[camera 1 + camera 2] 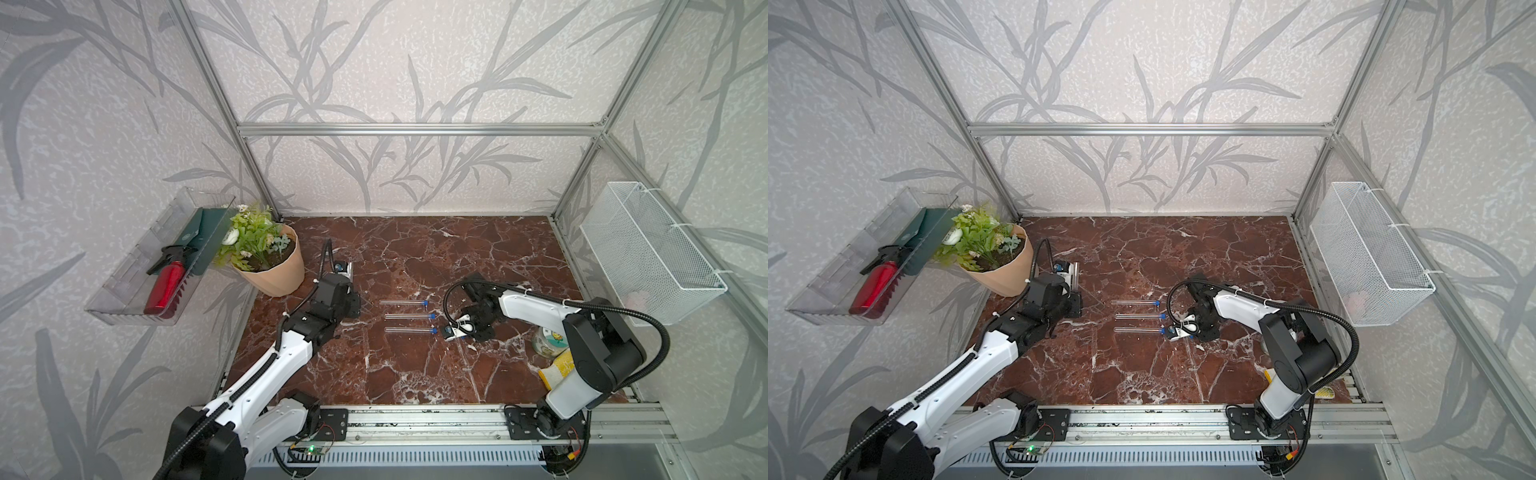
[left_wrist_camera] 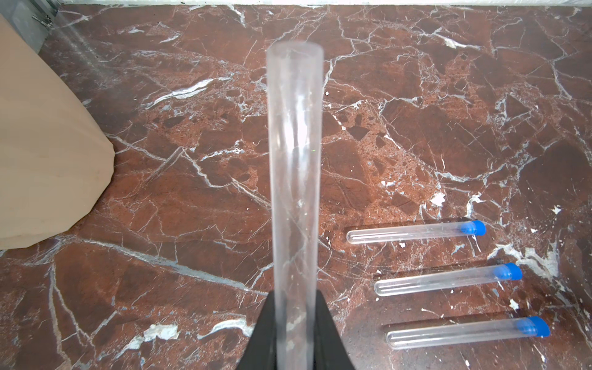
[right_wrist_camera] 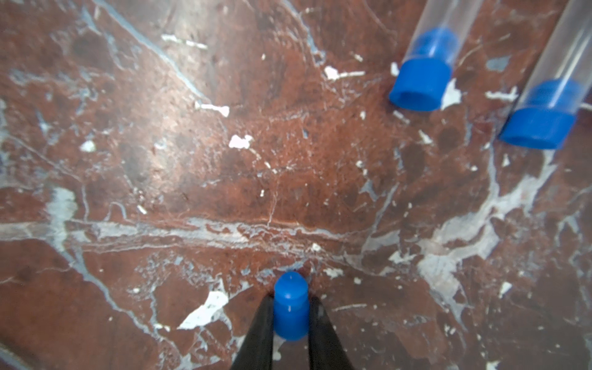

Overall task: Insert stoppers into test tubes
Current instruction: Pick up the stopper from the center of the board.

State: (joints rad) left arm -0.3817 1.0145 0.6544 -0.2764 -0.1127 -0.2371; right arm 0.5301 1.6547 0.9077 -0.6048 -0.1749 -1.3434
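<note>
In the left wrist view my left gripper (image 2: 295, 298) is shut on a clear test tube (image 2: 295, 179). The tube points away from the jaws and its far end is open and bare. In the right wrist view my right gripper (image 3: 291, 302) is shut on a small blue stopper (image 3: 291, 307), close above the marble table (image 3: 192, 160). Three more test tubes (image 1: 407, 316) lie side by side mid-table between the arms, each with a blue stopper (image 1: 432, 316) in its right end. Two of those plugged ends (image 3: 421, 85) lie just beyond the right gripper.
A beige plant pot (image 1: 272, 270) stands at the back left, close to the left arm. A jar (image 1: 548, 340) and a yellow object (image 1: 559, 365) sit beside the right arm's base. A white wire basket (image 1: 648, 249) and a clear wall tray (image 1: 137, 286) hang outside the table.
</note>
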